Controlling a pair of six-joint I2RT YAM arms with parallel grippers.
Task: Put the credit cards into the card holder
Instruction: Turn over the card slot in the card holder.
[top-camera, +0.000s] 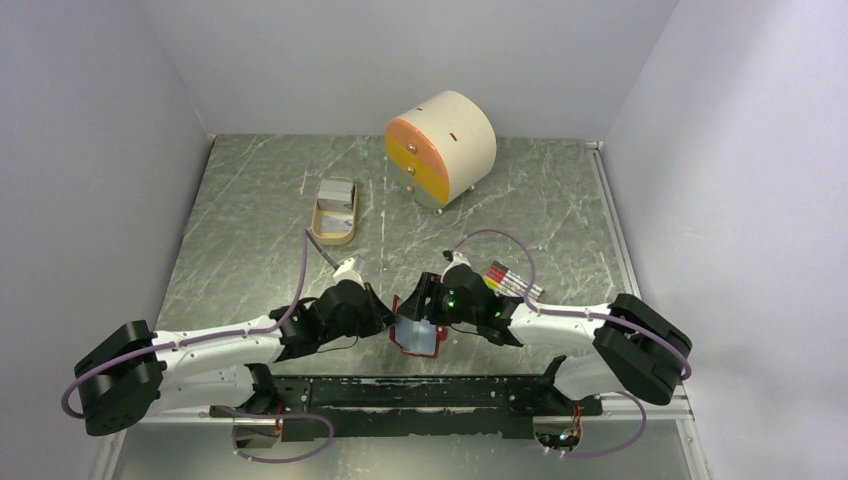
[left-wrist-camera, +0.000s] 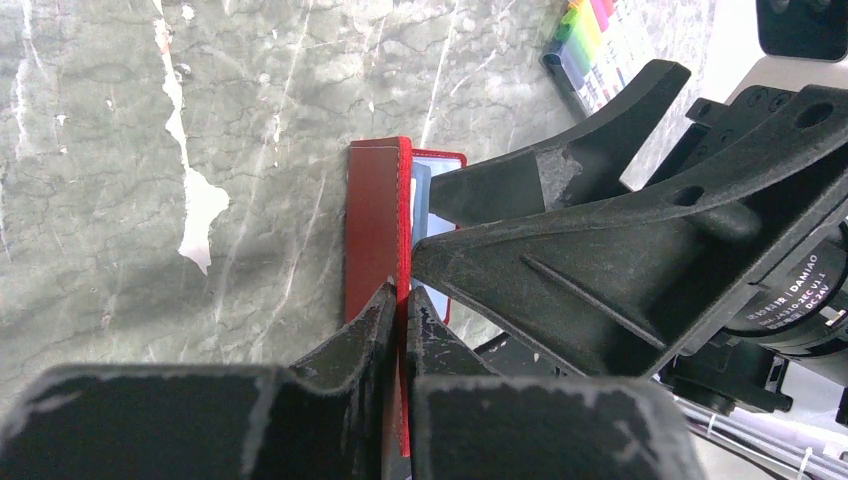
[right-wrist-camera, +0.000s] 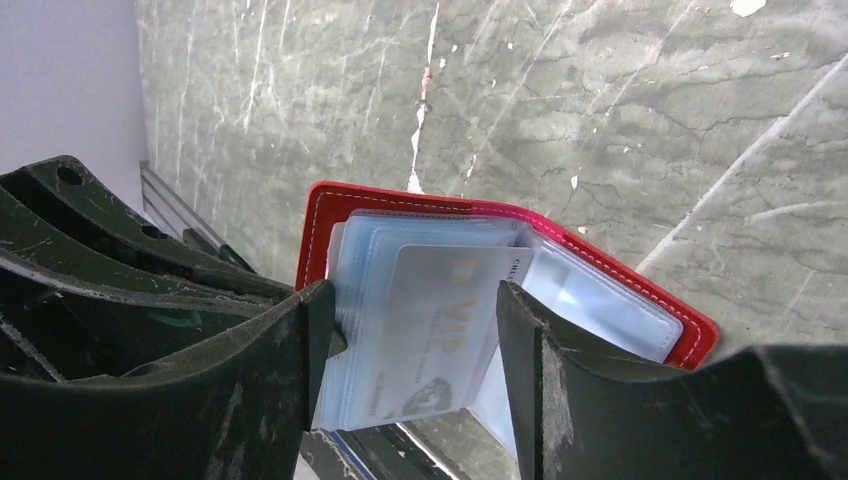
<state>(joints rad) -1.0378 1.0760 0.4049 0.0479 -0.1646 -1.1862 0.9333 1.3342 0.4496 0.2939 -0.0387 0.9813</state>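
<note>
Two grippers meet at the open red card holder (right-wrist-camera: 400, 200). Clenched on its cover edge, the left gripper (left-wrist-camera: 400, 300) has the holder upright between its pads. Part open, the right gripper (right-wrist-camera: 415, 335) has a silver card between its fingers, flat against the holder's inside.

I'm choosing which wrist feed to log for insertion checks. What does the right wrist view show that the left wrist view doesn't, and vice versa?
Only the right wrist: the face of a silver credit card lettered VIP, between the right end effector's fingers, partly inside pale blue pockets. Only the left wrist: coloured markers at the top. Both: the card holder, the left end effector at its red cover, the right end effector and the marbled table.
</note>
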